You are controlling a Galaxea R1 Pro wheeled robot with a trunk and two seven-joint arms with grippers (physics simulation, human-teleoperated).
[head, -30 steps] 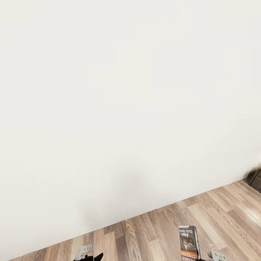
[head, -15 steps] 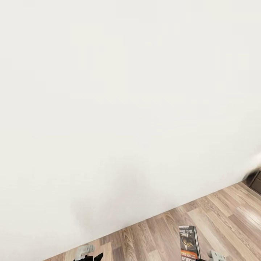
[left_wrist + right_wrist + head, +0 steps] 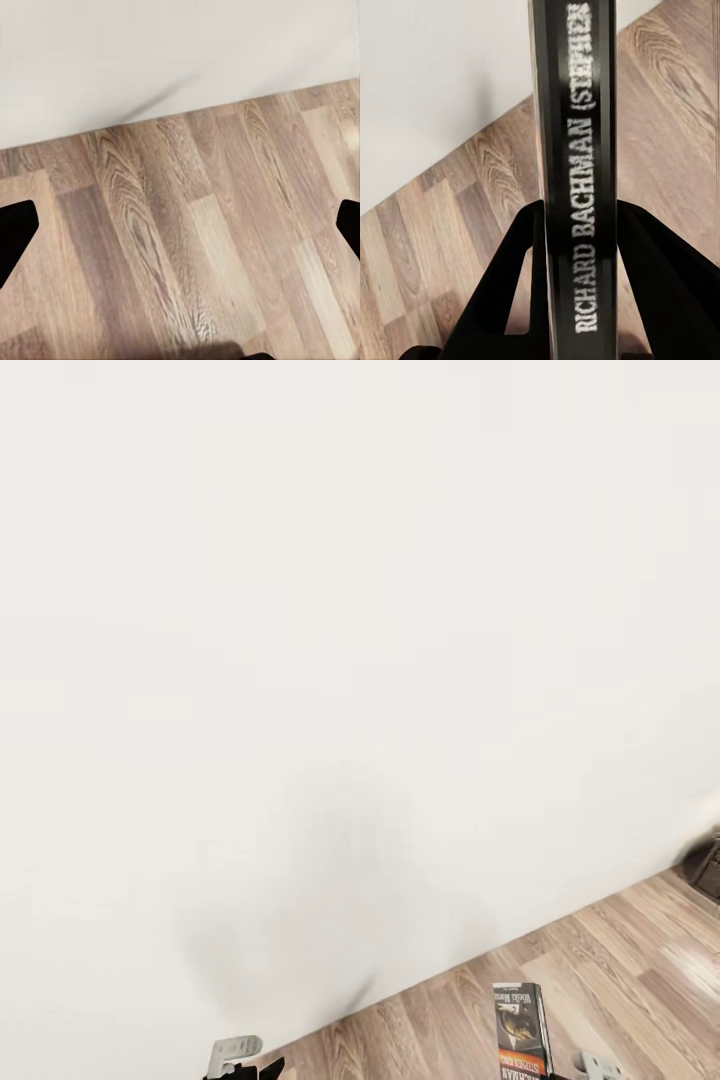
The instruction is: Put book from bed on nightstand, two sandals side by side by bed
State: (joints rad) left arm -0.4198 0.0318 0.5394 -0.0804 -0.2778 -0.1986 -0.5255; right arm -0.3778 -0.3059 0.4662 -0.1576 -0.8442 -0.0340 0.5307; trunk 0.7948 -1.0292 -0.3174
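The book (image 3: 521,1031) stands upright at the bottom right of the head view, dark cover with an orange band, held over the wood floor. In the right wrist view its black spine (image 3: 580,150) with white lettering sits clamped between the two black fingers (image 3: 506,277) of my right gripper (image 3: 579,232), which is shut on it. My left gripper (image 3: 180,225) is open over bare floor, its dark fingertips (image 3: 15,232) far apart with nothing between them. Its grey mount (image 3: 236,1052) shows at the bottom edge of the head view. The bed and the sandals are out of view.
A plain white wall (image 3: 340,620) stands close ahead and meets the wood plank floor (image 3: 620,970) along a slanted line. A dark brown piece of furniture (image 3: 706,864) peeks in at the right edge; I cannot tell which piece it is.
The whole head view has shifted: the wall now covers more of the picture and the floor strip at the lower left has shrunk. Book and grippers keep their places in the view.
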